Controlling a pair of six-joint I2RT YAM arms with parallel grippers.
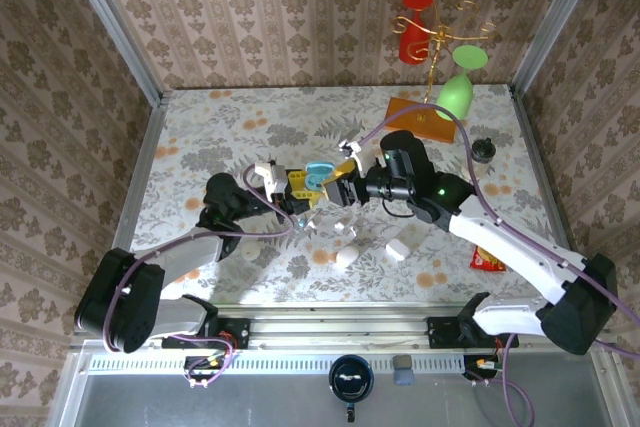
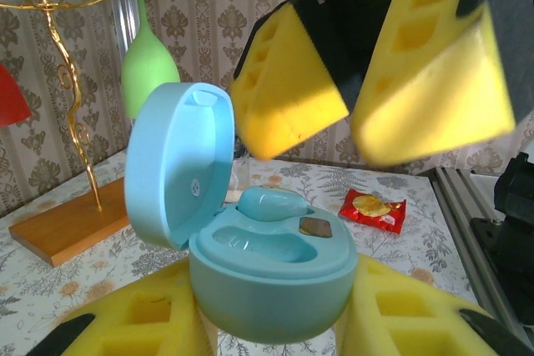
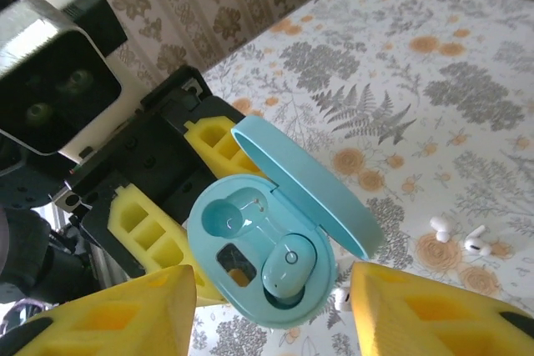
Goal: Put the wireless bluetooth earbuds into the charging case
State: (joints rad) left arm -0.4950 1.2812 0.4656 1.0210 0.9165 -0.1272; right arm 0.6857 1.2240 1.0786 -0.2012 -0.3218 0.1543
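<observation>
finding: the left tool (image 2: 271, 327) was clenched on the charging case (image 2: 267, 281), one yellow pad on each side of the base, holding it clear of the bench (image 3: 467, 106). the right tool (image 3: 271, 314) stood parted directly above the case, grasping nothing.

location of items: one pale blue earbud (image 3: 288, 268) lay in one well of the case. the second well (image 3: 227, 216) was empty. at least three loose earbuds (image 3: 438, 227), whitish and tiny, lay on the bench well apart from the case. whether they belong to this case could not be determined.

orientation: the case faced its opening upward, toward the right tool. in the right wrist view its long axis ran from upper left to lower right, the two wells in line along it. the lid (image 2: 175, 164) stood raised from the hinge on one long side. the seated earbud lay with its long axis roughly across that of the case, and in the left wrist view it appeared to sit proud of the rim.

assessment: the step in hand was judged to be seating this earbud. recommended practice: keep the left grip steady and the case level. bring one right pad straight down on the earbud's back and press lightly until flush. avoid the raised lid. withdraw vertically so the piece is not dragged out.
</observation>
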